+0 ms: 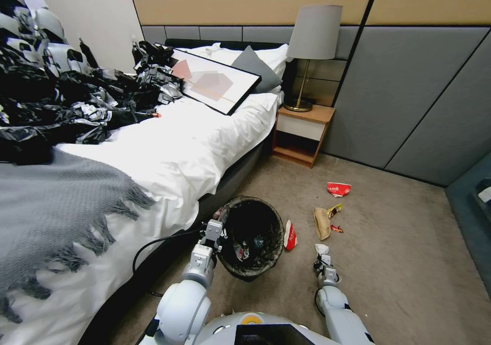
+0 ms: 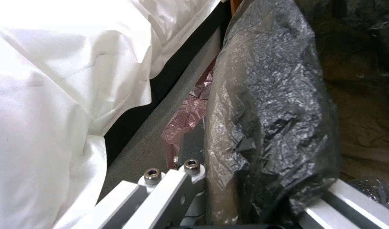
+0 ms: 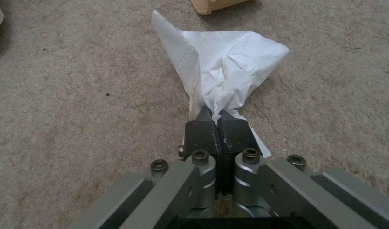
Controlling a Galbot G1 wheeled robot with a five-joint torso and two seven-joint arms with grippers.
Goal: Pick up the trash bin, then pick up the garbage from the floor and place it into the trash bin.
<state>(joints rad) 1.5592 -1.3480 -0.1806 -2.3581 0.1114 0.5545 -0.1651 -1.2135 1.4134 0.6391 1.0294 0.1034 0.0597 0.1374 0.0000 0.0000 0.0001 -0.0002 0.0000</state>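
Observation:
The trash bin (image 1: 254,236), round with a crinkled black liner (image 2: 283,105), sits beside the bed, and my left gripper (image 1: 219,234) is shut on its near-left rim. In the left wrist view the left gripper (image 2: 262,184) straddles the liner-covered rim. My right gripper (image 1: 323,261) is low over the carpet, shut on a white napkin (image 1: 321,248). Its black pads (image 3: 203,133) pinch the napkin's (image 3: 228,70) crumpled end. More garbage lies on the floor beyond: a red-and-white cup (image 1: 290,235) by the bin, brown paper (image 1: 321,223), a yellow wrapper (image 1: 334,210), a small red wrapper (image 1: 336,228) and a red-and-white carton (image 1: 338,188).
The bed (image 1: 169,151) with its white duvet and grey throw (image 1: 56,202) fills the left, close against the bin. A nightstand (image 1: 302,133) with a lamp (image 1: 313,38) stands at the back. Grey wall panels (image 1: 409,99) run behind. Open carpet (image 1: 404,253) lies to the right.

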